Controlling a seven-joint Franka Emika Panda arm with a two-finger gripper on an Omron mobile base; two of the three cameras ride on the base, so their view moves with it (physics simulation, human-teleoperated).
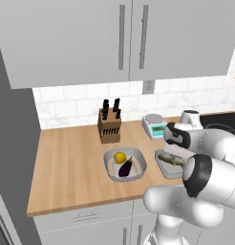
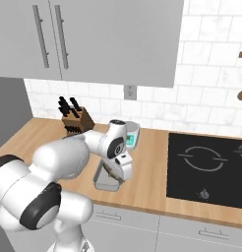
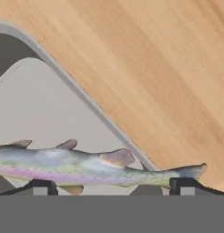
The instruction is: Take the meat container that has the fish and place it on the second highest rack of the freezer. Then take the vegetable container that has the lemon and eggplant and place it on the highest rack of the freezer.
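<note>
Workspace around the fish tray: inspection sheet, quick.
Surface: light wooden counter.
Job's things: grey fish tray holding a silvery fish; grey bowl-like container with yellow lemon and dark purple eggplant.
Clutter: wooden knife block, white kitchen scale.
Grippers: gripper low over the fish, fingertips apart at either side.
Cables: nothing seen.
Surroundings: grey wall cabinets, black cooktop.
</note>
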